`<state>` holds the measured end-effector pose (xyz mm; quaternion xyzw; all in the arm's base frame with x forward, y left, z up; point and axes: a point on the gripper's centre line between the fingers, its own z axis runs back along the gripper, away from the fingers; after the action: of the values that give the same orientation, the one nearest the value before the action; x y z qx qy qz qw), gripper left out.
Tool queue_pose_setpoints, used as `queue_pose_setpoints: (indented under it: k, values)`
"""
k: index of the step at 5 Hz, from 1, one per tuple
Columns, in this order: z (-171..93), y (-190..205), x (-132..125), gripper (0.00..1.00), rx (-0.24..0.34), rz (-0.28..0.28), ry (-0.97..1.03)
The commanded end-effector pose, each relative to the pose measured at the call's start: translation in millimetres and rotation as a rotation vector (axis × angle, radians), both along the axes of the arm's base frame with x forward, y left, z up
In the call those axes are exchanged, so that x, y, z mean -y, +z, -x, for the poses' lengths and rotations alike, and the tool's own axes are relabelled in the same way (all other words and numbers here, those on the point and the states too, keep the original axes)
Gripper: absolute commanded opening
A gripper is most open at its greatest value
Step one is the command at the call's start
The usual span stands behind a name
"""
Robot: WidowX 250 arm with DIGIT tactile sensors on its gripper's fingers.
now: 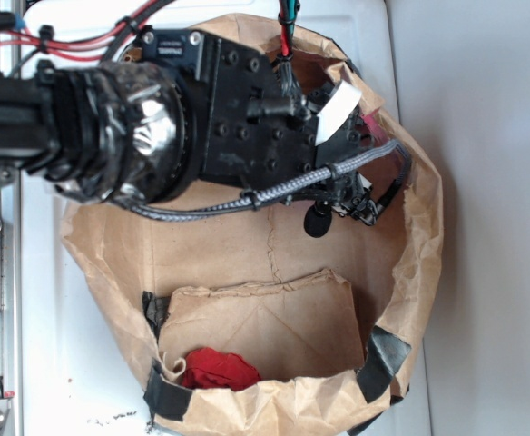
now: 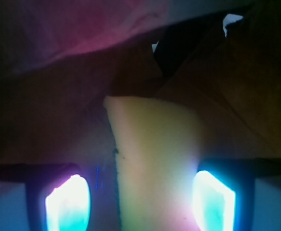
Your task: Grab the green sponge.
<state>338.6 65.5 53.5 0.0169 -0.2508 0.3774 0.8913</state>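
Exterior view: the black robot arm with tape-wrapped wrist (image 1: pixel 129 136) reaches into a crumpled brown paper bag (image 1: pixel 410 272) standing on the white bench (image 1: pixel 492 182), its hand (image 1: pixel 356 173) low against the bag's far wall and too hidden to tell how it is set, while a red cloth lump (image 1: pixel 220 371) lies at the opposite end beside a folded inner paper flap (image 1: pixel 265 318). Wrist view: the yellow foam sponge with a thin dark green edge (image 2: pixel 155 163) stands between the two glowing fingers (image 2: pixel 68 204), right one touching it, left one just beside; the hand (image 2: pixel 140 204) is narrowly spread around it, not visibly clamped.
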Motion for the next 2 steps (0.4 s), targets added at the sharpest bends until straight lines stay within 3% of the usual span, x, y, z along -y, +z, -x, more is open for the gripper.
queue_pose_setpoints:
  k: [1,2]
  values:
    - [-5.3,11.4,2.5,0.0,0.059,-0.004,-0.009]
    - [-5.9,13.5,2.9,0.0,0.061,0.003,-0.008]
